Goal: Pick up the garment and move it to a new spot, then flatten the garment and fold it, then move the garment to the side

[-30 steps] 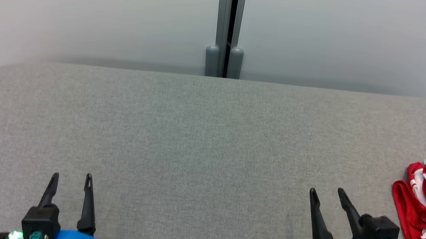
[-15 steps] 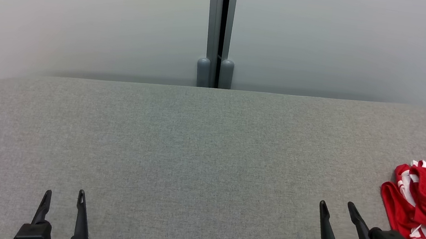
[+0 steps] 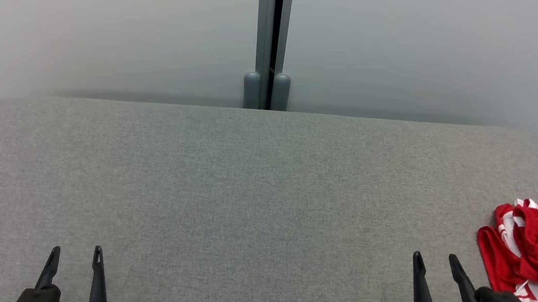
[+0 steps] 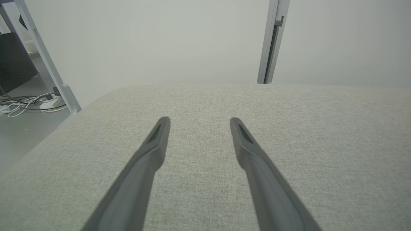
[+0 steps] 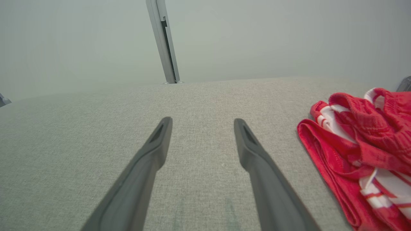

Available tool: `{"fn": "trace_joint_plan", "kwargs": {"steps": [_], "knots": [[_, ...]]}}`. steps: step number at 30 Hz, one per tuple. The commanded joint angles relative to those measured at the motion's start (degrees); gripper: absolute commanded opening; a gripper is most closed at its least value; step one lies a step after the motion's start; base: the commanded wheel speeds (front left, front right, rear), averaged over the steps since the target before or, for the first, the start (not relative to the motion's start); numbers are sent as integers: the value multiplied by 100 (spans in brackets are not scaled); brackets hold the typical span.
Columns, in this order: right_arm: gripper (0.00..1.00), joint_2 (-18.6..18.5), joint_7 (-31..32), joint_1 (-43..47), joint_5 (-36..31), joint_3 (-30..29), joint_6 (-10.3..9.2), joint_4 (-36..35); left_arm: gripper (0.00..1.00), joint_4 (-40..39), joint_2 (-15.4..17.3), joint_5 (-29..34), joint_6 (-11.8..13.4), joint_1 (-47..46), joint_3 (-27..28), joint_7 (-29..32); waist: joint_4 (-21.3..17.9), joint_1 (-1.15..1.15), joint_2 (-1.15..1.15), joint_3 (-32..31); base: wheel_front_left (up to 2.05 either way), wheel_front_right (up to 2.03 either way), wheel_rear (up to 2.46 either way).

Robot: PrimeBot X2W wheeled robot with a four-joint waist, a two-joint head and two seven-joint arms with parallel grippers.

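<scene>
The red-and-white garment (image 3: 535, 259) lies crumpled on the grey counter (image 3: 242, 194) at the right edge of the head view. It is near the right end effector (image 3: 434, 257) and to its upper right; that end effector's fingers stand apart and empty. The left end effector (image 3: 77, 249), also spread and holding nothing, sits at the lower left, well apart from the cloth. The heap runs roughly top to bottom in the frame, so the right arm looks the nearer one for the pick.
</scene>
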Motion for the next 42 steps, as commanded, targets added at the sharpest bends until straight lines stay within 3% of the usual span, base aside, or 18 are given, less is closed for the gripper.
{"fn": "trace_joint_plan", "kwargs": {"steps": [1, 18, 19, 24, 42], "knots": [[100, -12, -27, -1, -6, -8, -2, -34, 100, -9, -4, 4, -11, 17, -6, -25, 2, 0, 0, 7, 0, 0, 0], [100, -12, -27, -146, 39, 233, -2, -11, 100, 72, -4, -64, -114, -107, -62, -25, 48, 0, 0, 50, 0, 0, 0], [0, 0, 2, -78, 25, 230, 0, 3, 0, 70, -2, -60, -114, -31, -63, 3, 45, 0, 0, 51, 0, 0, 0], [0, 12, 57, 33, 80, 212, 0, 175, 0, 263, -19, -113, -117, 19, -46, 63, 43, 0, 0, 52, 0, 0, 0], [0, 7, 549, 41, 2062, 26, 0, -175, 0, 118, -13, -2180, -308, -266, 74, 554, 49, 0, 0, 47, 0, 0, 0]]}}
